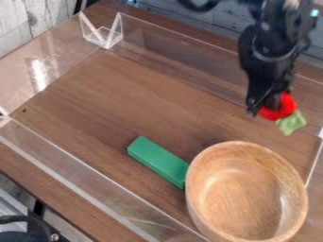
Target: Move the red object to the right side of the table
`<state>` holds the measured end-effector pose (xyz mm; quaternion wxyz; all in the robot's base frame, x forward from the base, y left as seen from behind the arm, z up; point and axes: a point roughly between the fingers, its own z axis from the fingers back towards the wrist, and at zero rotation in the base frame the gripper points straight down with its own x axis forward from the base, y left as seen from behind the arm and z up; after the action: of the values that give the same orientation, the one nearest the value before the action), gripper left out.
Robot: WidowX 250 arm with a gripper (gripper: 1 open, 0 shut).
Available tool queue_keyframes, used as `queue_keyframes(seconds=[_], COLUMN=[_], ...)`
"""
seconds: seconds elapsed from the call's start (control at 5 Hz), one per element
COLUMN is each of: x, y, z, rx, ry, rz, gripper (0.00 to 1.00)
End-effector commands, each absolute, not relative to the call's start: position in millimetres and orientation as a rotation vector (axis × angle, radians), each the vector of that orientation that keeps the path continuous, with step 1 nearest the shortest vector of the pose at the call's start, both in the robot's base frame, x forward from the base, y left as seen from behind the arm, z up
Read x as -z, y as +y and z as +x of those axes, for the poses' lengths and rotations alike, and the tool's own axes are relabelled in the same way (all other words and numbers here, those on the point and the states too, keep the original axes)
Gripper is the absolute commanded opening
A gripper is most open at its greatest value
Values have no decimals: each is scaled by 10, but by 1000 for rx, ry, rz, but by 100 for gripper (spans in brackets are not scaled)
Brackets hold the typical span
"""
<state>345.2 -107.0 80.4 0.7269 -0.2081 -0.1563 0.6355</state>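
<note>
The red object, a small toy strawberry [285, 104] with a light green leafy cap, hangs just above the dark wood-grain table [139, 99] near its right wall. My black gripper [266, 102] comes down from the top of the view and is shut on the strawberry, its fingers pinching the red body while the green cap sticks out to the lower right. The arm's dark body hides the upper part of the fruit.
A round light wooden bowl [246, 194] stands at the front right, just in front of the held strawberry. A flat green block [158, 160] lies left of the bowl. Low clear acrylic walls [101, 33] edge the table, with a folded clear piece at the back left.
</note>
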Motion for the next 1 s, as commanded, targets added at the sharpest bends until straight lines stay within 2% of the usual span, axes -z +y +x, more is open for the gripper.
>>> queue_keyframes(seconds=[0.0,0.4,0.6,0.8], x=[-860,-890,-850,-935], y=[-1085,-993,-923,-855], z=[3464,3630,3595,3684], rx=[-1422,-1433,-1451,-1440], ry=[-415,-454,-471,-478], rz=[-515,-484,-472,-467], gripper=[0,0,100,100])
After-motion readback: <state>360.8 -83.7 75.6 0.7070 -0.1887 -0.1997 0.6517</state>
